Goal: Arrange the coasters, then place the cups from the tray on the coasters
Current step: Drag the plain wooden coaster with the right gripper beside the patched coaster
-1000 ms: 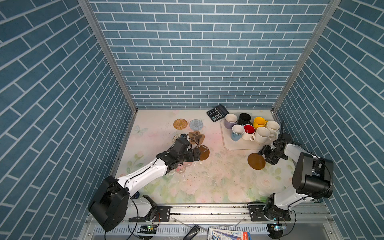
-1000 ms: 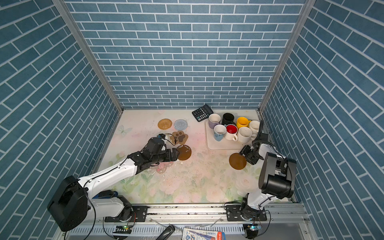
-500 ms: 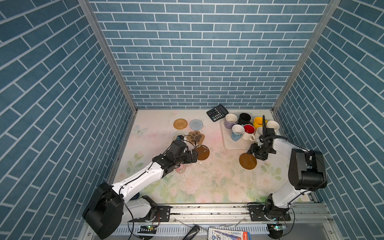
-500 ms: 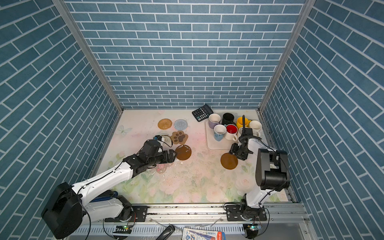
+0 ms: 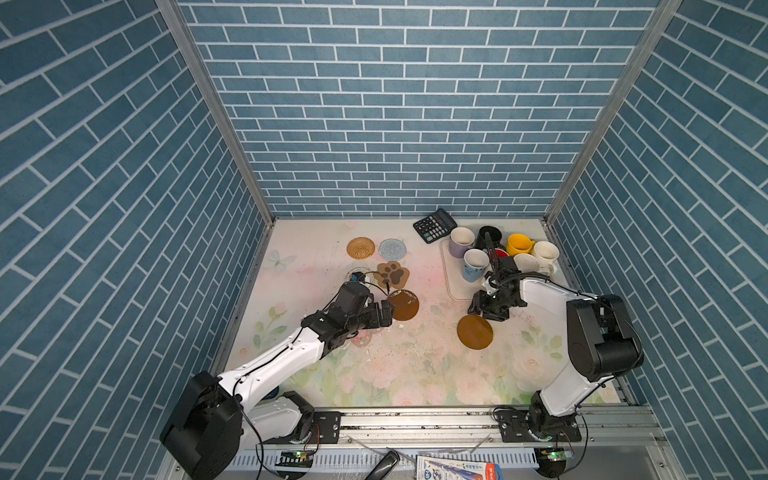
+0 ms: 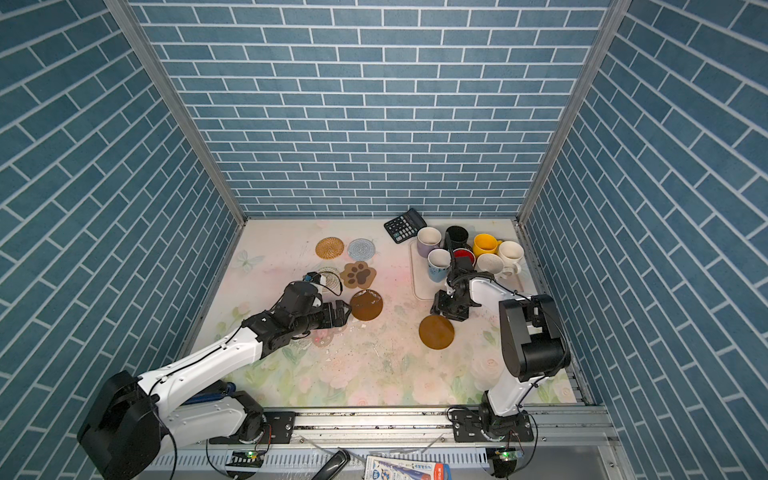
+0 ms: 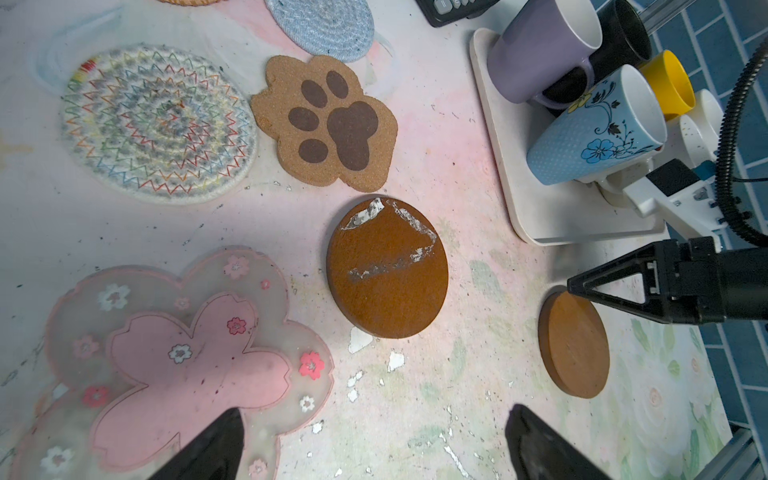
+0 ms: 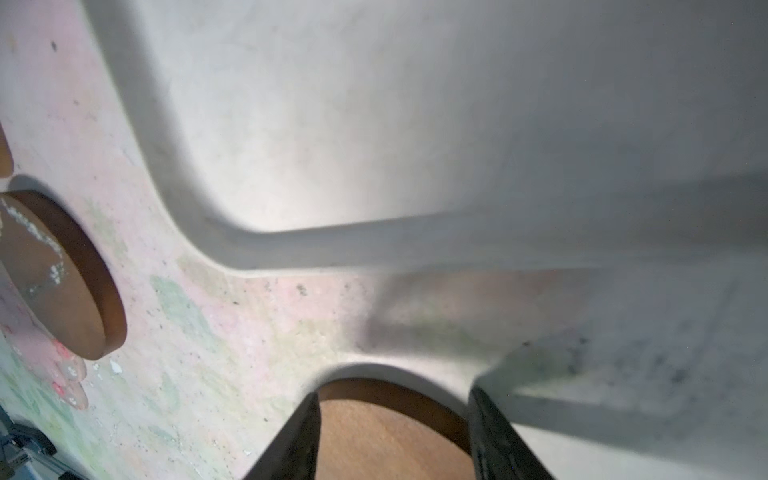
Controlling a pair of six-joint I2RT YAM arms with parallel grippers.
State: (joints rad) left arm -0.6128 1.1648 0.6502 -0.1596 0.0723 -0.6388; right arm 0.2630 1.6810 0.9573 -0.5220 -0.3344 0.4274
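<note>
My right gripper [image 5: 485, 316] [image 8: 392, 392] is part open around the far edge of a plain amber coaster [image 5: 475, 331] [image 7: 575, 345] lying just in front of the tray [image 5: 455, 286]. My left gripper [image 5: 390, 312] [image 7: 374, 411] hangs open and empty over the table, between the pink flowery coaster [image 7: 183, 357] and a scratched amber coaster [image 5: 404, 305]. Paw [image 5: 392, 275], lacy [image 7: 158, 124], woven tan [image 5: 360, 248] and blue-grey [image 5: 392, 249] coasters lie behind. Several cups stand on the tray: lavender [image 5: 460, 242], black [image 5: 490, 236], yellow [image 5: 519, 244], pale blue [image 5: 474, 264], cream [image 5: 545, 253].
A black calculator [image 5: 434, 224] lies at the back beside the tray's far left corner. The right arm reaches over the tray's near right part and hides most of the red-inside cup. Blue brick walls close in three sides.
My right gripper has moved left along the tray's front edge, and the plain amber coaster has slid left with it. The left gripper has drifted slightly and stays open.
</note>
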